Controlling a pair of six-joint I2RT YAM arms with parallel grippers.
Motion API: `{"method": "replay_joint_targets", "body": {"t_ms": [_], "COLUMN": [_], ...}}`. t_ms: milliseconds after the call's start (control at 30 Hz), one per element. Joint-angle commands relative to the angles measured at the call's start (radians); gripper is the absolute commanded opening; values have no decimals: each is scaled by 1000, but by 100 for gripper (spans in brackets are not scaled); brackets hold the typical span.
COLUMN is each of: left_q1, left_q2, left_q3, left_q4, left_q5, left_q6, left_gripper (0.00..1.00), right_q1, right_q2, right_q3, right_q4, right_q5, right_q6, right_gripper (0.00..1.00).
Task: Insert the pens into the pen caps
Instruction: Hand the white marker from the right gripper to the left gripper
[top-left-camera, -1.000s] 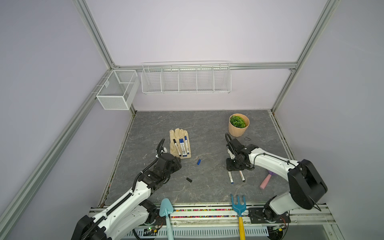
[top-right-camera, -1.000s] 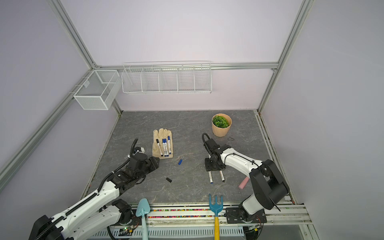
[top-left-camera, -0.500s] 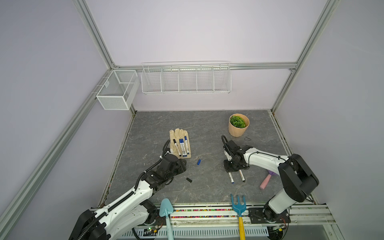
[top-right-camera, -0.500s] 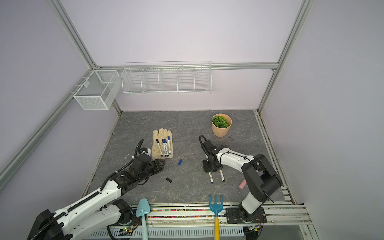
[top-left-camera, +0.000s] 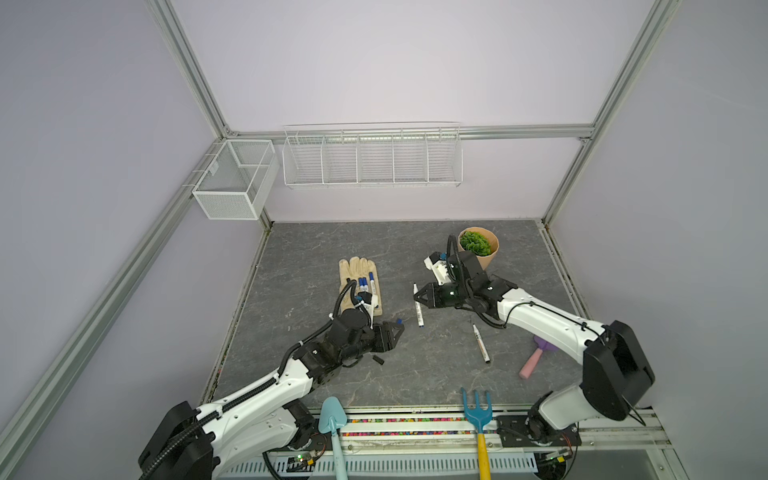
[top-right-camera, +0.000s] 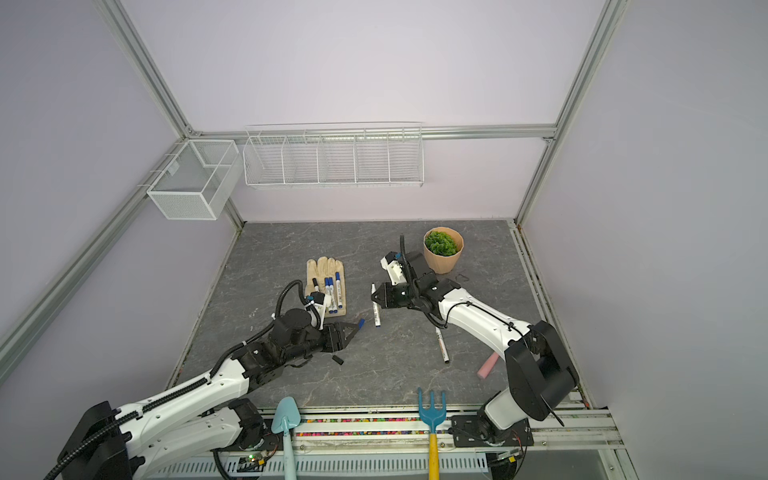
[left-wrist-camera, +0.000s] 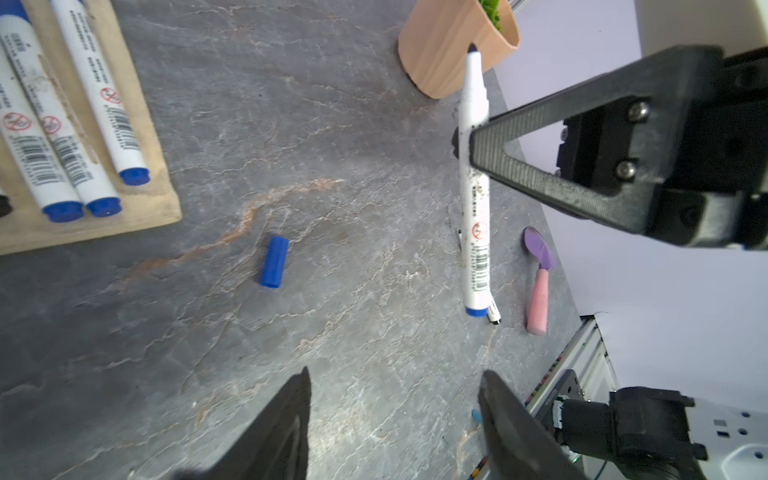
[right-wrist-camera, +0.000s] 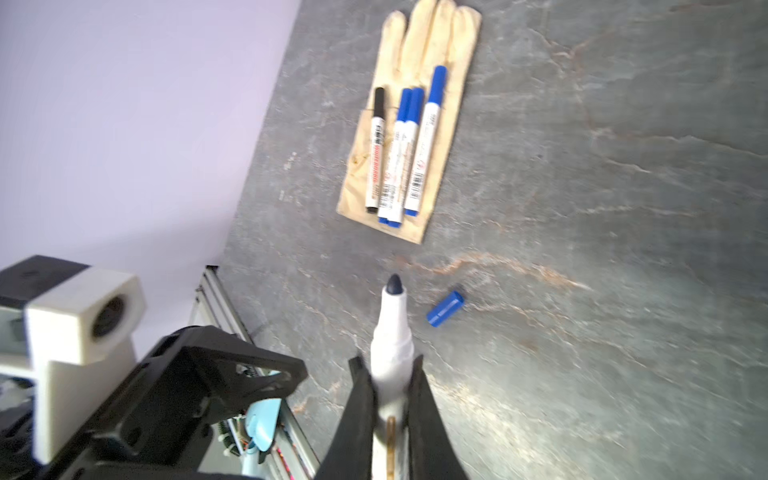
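**Pen-capping cell, seen from above and from both wrists.**

**Left:** the left gripper (top-left-camera: 394, 335) hovers low over the tabletop (top-left-camera: 307, 266). Its jaws are parted and empty, which suits an approach to a cap.

A glove (right-wrist-camera: 459, 45) lies flat behind it and carries four capped pens (right-wrist-camera: 415, 137) side by side. Three have blue caps and one a black cap. These are apparently the finished pens, parked clear of the working area.

**Centre:** two caps lie loose on the slate. The blue cap (left-wrist-camera: 274, 262) lies just beyond the left fingertips. The black cap (top-left-camera: 377, 360) lies beside the same gripper, nearer the front rail. The blue cap is probably the left arm's target.

**Right of centre:** the right gripper (top-left-camera: 415, 297) is clamped across the barrel of the held pen (left-wrist-camera: 473, 195). It grips about a third of the way down from the nib. The dark nib and tapered neck project free, presumably so that a cap can slide on unobstructed. The pen's blue end plug matches the blue cap. It appears to be lifted off the surface.

**Right:** a loose pen (top-left-camera: 481, 343) lies uncapped on the table, well apart from both caps. Its end plug looks black, so the black cap is likely its partner. A plant pot (top-left-camera: 489, 257) stands behind the right arm.
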Motion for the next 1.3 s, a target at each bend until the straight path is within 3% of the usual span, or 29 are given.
{"method": "replay_joint_targets", "body": {"t_ms": [0,367,633,800,900,933,967,1033,1133,1267], "left_q1": [-4,-4,-3,-2,-3,-3,-3,-3,-3,-3], "left_q2": [-5,94,67,92,116,116,110,88,36,-44], "left_q3": [46,113,116,123,134,134,132,132,135,114], "left_q4": [73,117,121,142,144,143,138,80,-100,-318], "left_q5": [38,11,-51,-45,-53,-63,-78,-151,-321,-475], "left_q6": [43,84,96,97,93,88,82,61,11,-67], "left_gripper": [64,58,33,27,12,2,0,0,0,0], "right_q1": [32,76,77,76,77,76,77,74,75,78], "right_q2": [0,14,0,-2,-1,-2,-1,-2,11,113], "right_q3": [23,59,53,51,52,51,53,60,92,163], "right_q4": [107,131,109,107,98,92,81,31,-120,-318], "right_q5": [-88,-140,-136,-151,-152,-150,-147,-110,16,140], "right_q6": [53,63,50,42,40,38,32,16,-35,-110], "right_gripper": [9,10,10,10,9,10,10,19,48,57]}}
